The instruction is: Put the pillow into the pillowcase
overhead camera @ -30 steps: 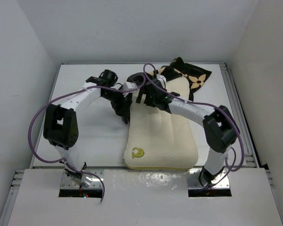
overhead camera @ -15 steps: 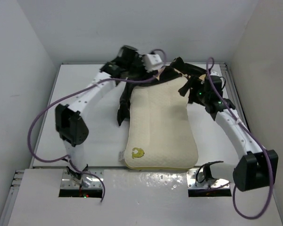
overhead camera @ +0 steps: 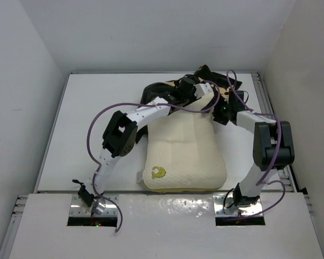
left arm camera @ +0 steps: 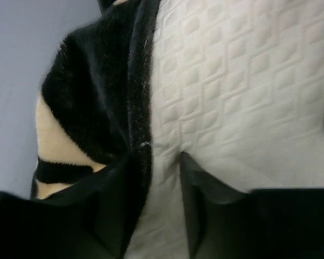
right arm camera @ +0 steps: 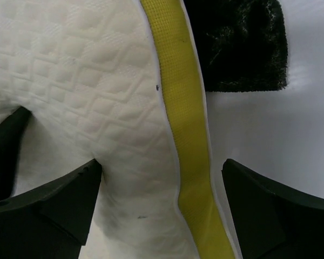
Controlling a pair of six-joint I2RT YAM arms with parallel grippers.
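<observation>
Both sets of jaws stand open at the far end of the pillow (overhead camera: 183, 154)
It lies on the table (overhead camera: 86, 113), only that end under the bunched pillowcase (overhead camera: 151, 90); the left gripper (left arm camera: 157, 162) sits at the hem, the right gripper (right arm camera: 161, 167) straddles the yellow side band (right arm camera: 175, 81).

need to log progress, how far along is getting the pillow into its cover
Done: little; the cover only sits bunched at the pillow's far end. In hand: the left gripper straddles its hem, the right gripper, open, straddles the pillow's yellow edge. Left: nearly the whole pillow lies bare, to be sleeved.
</observation>
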